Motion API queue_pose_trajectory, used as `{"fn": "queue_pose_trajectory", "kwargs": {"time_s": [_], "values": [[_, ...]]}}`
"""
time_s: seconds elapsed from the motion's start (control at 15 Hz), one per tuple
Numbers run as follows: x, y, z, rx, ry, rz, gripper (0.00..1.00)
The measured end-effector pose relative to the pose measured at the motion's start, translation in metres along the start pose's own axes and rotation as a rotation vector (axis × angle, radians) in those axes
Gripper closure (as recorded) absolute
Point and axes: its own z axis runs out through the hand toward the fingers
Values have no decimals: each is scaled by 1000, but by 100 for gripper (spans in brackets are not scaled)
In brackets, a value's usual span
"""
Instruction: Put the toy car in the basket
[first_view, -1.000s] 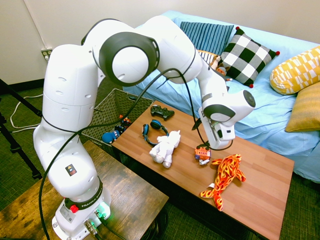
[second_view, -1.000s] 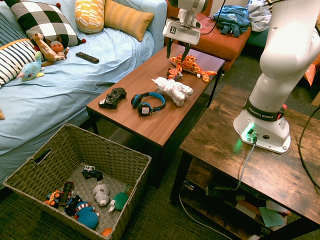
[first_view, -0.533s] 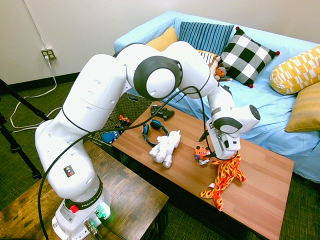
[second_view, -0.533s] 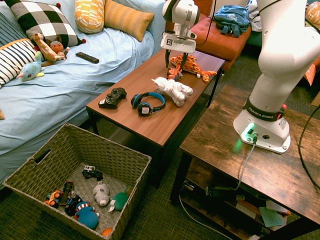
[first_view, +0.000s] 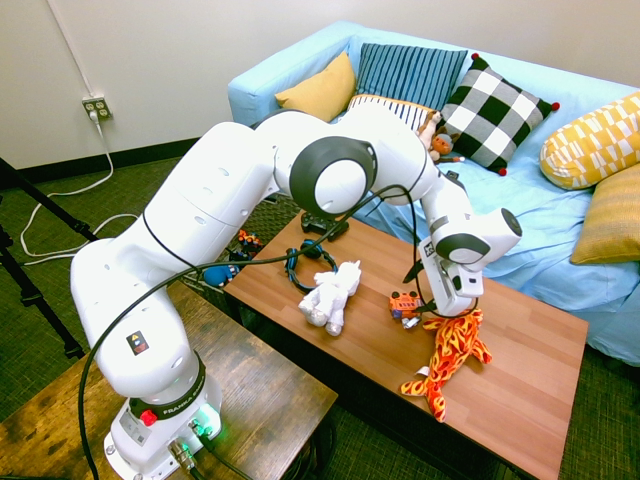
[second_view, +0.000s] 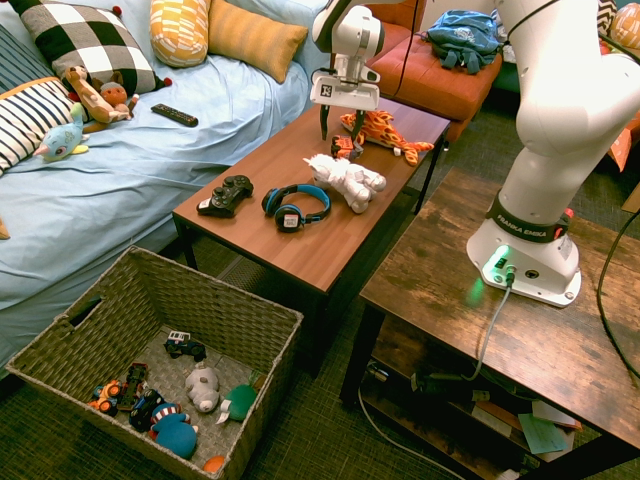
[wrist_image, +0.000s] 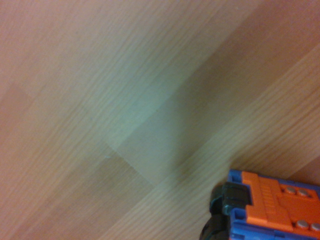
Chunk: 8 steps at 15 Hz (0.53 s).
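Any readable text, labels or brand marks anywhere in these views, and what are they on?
"FRANKA EMIKA": on the dark band around the white arm's base, second exterior view.
Square black-and-white label on the hand: too small to read.
Round sticker on the arm's lower body: too small to read.
Small boxy orange toy car: no print visible.

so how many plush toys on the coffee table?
2. The white plush lies mid-table beside the headphones; the orange flame-patterned plush lies at the far end, by the toy car.
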Motion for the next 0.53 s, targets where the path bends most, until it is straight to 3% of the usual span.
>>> {"fn": "queue_pose_trajectory", "kwargs": {"time_s": [0.53], "values": [[7,-2,8,-39,35,2,100]]}}
